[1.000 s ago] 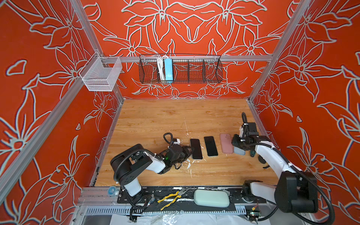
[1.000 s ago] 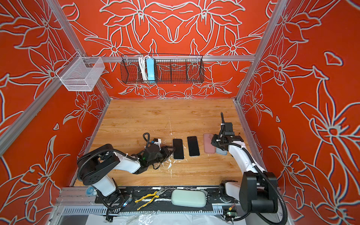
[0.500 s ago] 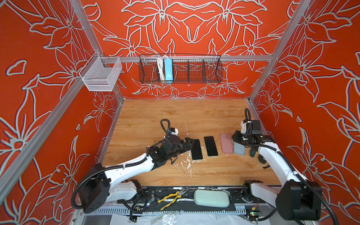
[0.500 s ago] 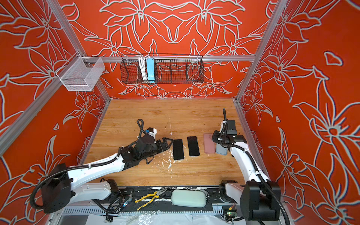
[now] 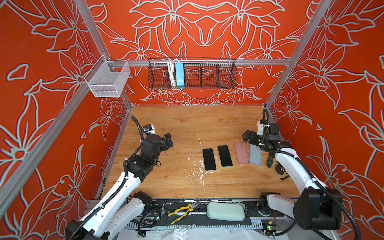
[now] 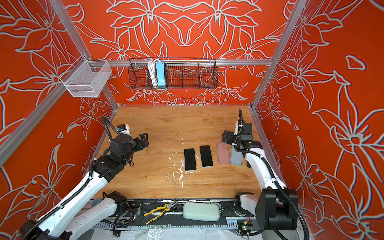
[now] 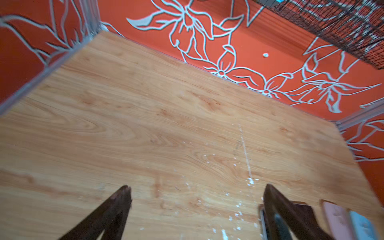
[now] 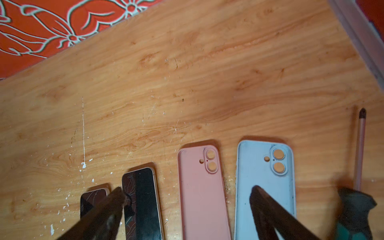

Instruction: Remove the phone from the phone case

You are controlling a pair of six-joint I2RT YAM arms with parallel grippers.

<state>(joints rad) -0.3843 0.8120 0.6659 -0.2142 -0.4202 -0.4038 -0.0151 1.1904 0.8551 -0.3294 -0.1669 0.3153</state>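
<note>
Wooden tabletop (image 5: 187, 124) below: my left gripper (image 5: 168, 141) hangs raised, right gripper (image 5: 247, 138) near the blue case (image 5: 255, 155), both spread empty.

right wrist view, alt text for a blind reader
An empty pink case and an empty blue case lie side by side on a wooden table, with two dark phones beside the pink one and a screwdriver beside the blue. The open gripper hangs above them, empty.

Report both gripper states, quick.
Left gripper: open, holding nothing.
Right gripper: open, holding nothing.
</note>
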